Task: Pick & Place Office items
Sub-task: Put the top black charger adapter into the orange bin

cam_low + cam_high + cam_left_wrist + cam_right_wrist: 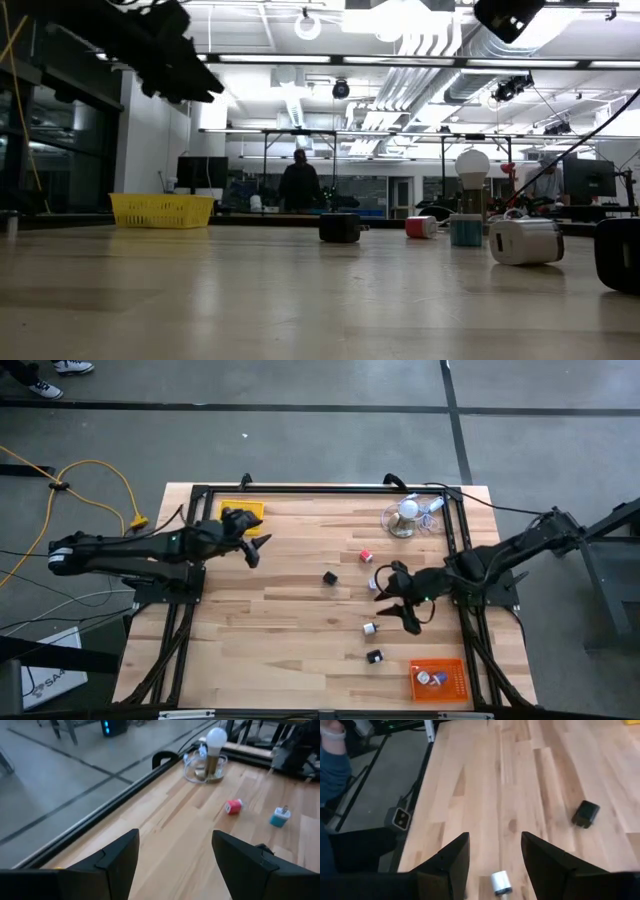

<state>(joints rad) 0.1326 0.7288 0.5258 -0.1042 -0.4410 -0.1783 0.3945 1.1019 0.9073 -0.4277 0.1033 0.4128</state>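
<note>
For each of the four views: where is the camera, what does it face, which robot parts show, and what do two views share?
High: overhead, straight down; both arms, left gripper, right gripper.
Low: table height, level across; an arm overhead, yellow tray.
Left wrist: past its own open fingers toward the bulb-shaped object.
Right wrist: past its own fingers, white piece.
Shared: red piece.

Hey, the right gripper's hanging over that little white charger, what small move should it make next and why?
Probably lower the right gripper straight down onto the white charger. In the right wrist view its fingers stand apart and empty, with the charger lying on the table almost between them. The orange tray is near for the drop afterward.
</note>
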